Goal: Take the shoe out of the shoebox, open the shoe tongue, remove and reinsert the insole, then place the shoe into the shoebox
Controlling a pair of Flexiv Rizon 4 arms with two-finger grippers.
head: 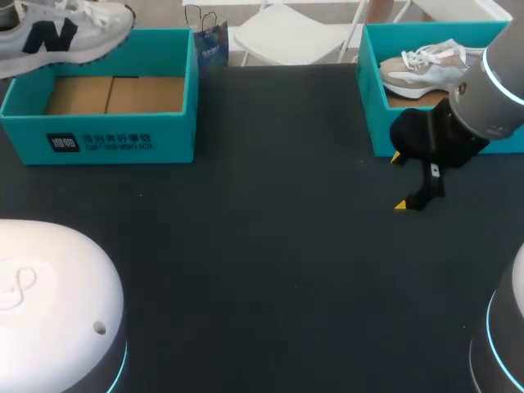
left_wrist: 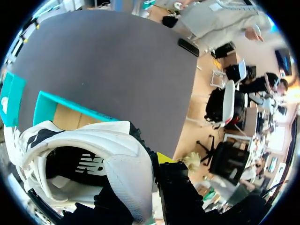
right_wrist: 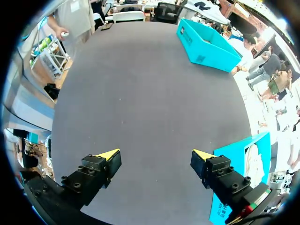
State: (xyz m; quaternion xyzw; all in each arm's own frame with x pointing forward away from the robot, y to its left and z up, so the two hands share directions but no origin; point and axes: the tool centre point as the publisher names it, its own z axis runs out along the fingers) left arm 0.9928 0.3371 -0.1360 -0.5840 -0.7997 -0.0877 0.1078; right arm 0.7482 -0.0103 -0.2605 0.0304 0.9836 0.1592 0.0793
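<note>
So the left claw (left_wrist: pixel 138 183) has the white shoe (left_wrist: pixel 89 159) pinched by the heel end, a black finger on each side of it and one yellow tip (left_wrist: pixel 164 157) poking out next to the heel, so it's clamped on the shoe. The shoe has a dark letter logo on its side and you can see down into its dark inside from the wrist cam. Just past the shoe, ahead of that claw, is the teal shoebox (left_wrist: pixel 51 101) with its brown cardboard floor showing. From the head cam the shoe (head: pixel 57 33) sits over the back left corner of that shoebox (head: pixel 98 135), hanging partly past the rim, and the claw itself isn't in that shot. The right claw (head: pixel 399 181) is spread wide with nothing between its fingers, over the dark table (head: pixel 246 246). Right beside it is a second teal box (head: pixel 368 90) with another pale shoe (head: pixel 426 70) lying inside. In its own wrist cam the right claw (right_wrist: pixel 154 154) shows both yellow tips far apart over bare tabletop, the second teal box (right_wrist: pixel 243 159) just beside one finger, and the shoebox (right_wrist: pixel 206 44) well ahead across the table.
</note>
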